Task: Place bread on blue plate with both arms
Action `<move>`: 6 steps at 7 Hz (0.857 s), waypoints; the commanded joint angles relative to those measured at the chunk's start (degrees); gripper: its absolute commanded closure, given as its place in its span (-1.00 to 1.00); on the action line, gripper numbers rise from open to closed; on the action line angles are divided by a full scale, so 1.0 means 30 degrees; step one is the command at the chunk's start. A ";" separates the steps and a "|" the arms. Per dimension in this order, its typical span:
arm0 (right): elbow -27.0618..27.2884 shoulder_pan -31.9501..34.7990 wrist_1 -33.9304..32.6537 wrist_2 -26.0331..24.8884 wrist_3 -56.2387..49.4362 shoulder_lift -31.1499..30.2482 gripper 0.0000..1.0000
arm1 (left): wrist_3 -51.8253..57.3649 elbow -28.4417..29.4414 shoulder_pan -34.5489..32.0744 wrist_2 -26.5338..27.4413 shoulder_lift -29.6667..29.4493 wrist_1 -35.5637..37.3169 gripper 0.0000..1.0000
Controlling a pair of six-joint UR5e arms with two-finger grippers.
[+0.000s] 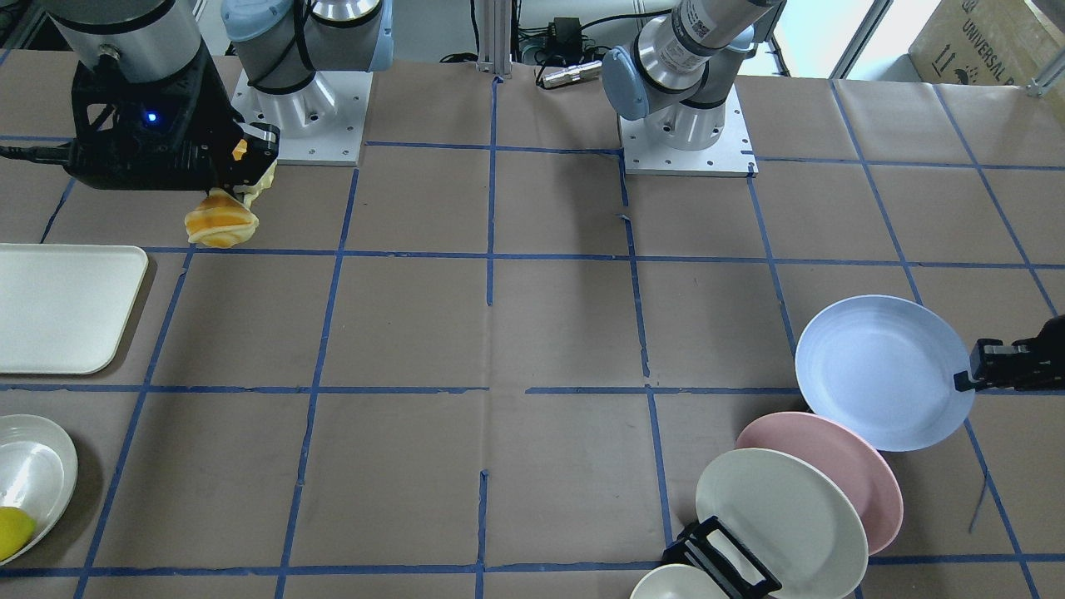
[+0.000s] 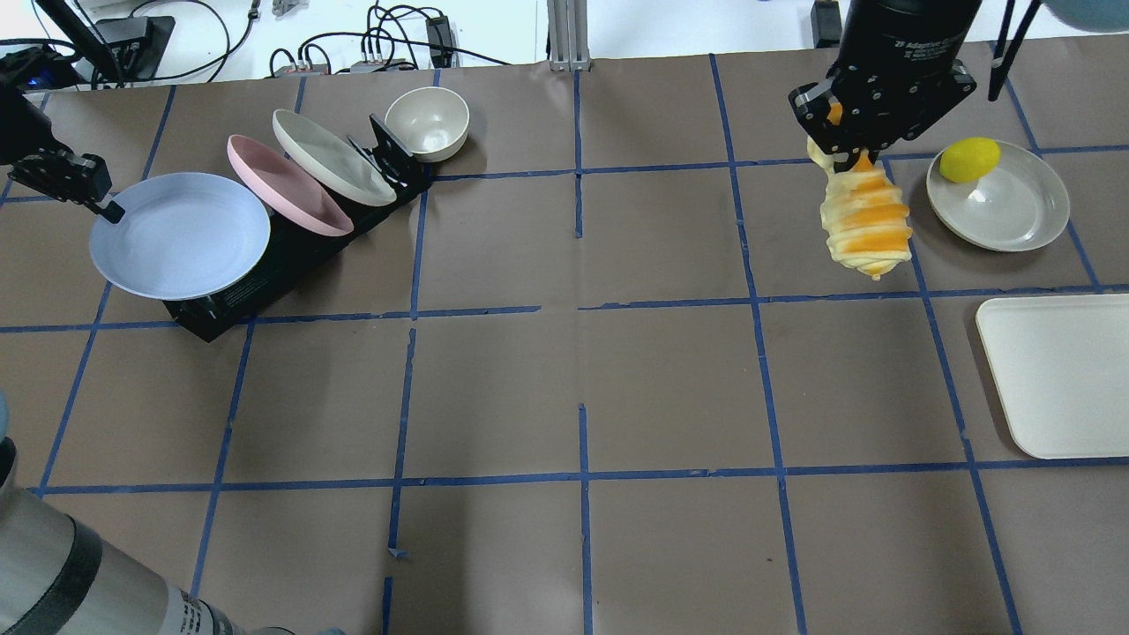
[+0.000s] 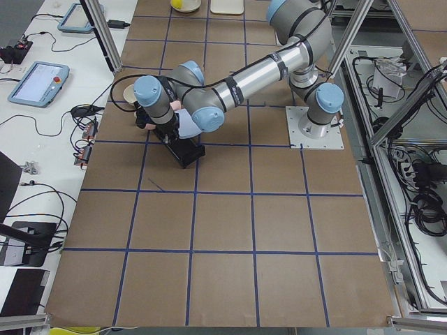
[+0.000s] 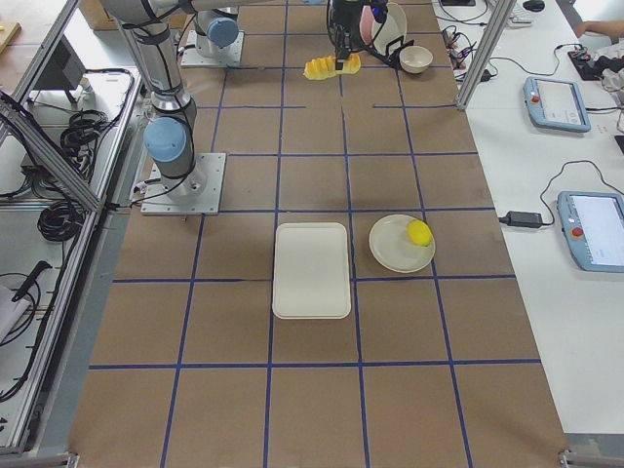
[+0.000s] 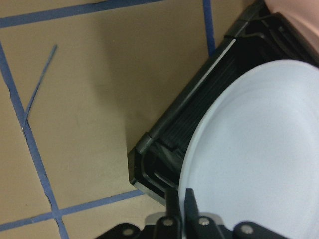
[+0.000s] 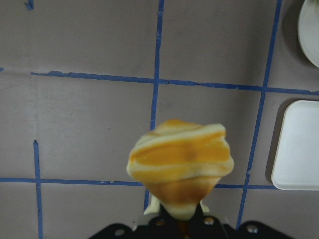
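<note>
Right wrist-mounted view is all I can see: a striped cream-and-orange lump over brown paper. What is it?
Observer: An elongated, ridged loaf of bread. It hangs end-down from the right gripper, whose jaws are shut on its top end.
Visitor: Where is it meant to go?
Observer: The round, matte pale-blue plate is at the table's opposite side, by a black plate rack that also holds a pink plate and a cream one.
Visitor: Is the other arm doing anything?
Observer: Yes. The left gripper has its jaws pinched on that blue plate's rim.
</note>
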 commanded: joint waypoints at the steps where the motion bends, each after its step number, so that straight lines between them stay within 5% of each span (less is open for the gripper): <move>1: 0.0150 0.0137 0.0234 0.0550 0.1069 0.0089 0.87 | -0.0548 -0.0180 -0.0030 0.0024 0.1852 -0.2188 0.98; 3: 0.0238 0.0137 0.0175 0.0579 0.1069 0.0148 0.87 | -0.3433 -0.1490 -0.1747 -0.0092 0.3842 -0.2932 0.99; 6: 0.0210 0.0137 0.0146 0.0579 0.0924 0.0382 0.96 | -1.2687 -0.3226 -0.6959 -0.0238 0.5406 -0.1448 0.99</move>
